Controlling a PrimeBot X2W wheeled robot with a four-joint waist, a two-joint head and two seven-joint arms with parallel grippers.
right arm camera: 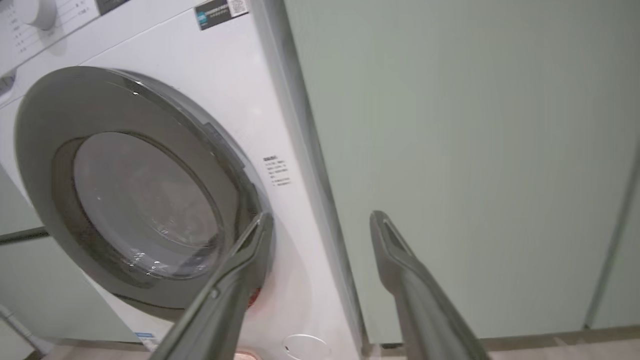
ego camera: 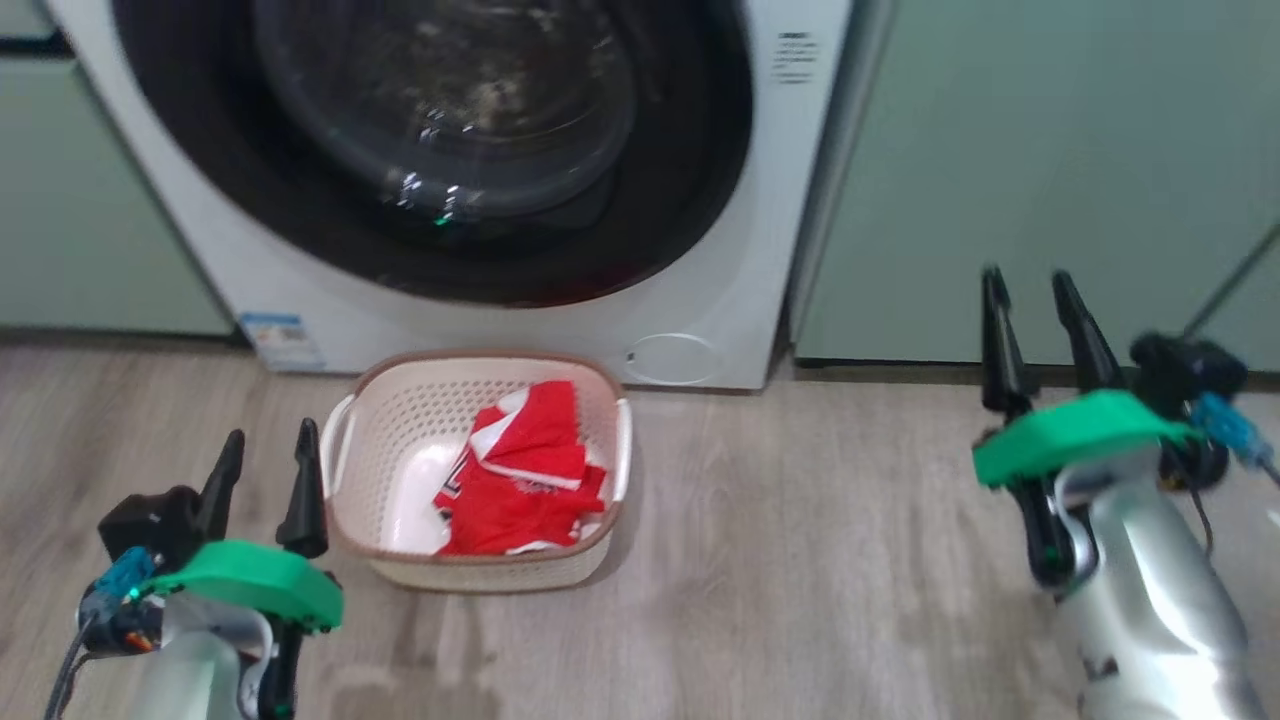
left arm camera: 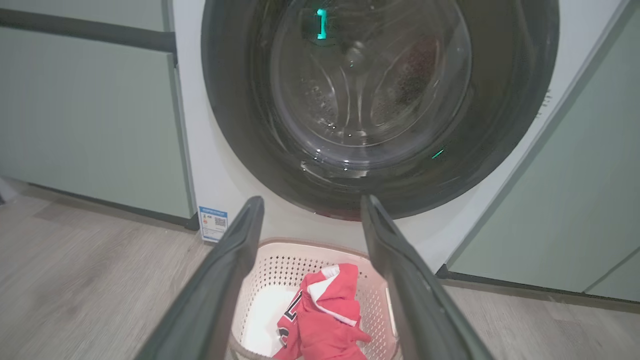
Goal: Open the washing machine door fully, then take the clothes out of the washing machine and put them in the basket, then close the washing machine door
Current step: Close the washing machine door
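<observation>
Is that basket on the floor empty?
No, red clothes lie piled inside the basket.

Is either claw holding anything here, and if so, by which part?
Nothing is held. The left claw and the right claw both stand open and empty; the clothes lie in the basket, apart from both.

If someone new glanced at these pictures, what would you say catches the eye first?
The bright red fabric clothes stand out most, heaped in the small cream perforated plastic basket on the wood floor before the big white front-loading washing machine. Above them looms its large round glossy black door, which looks shut. The left hand and right hand, both open and empty, sit at the head view's lower corners.
</observation>
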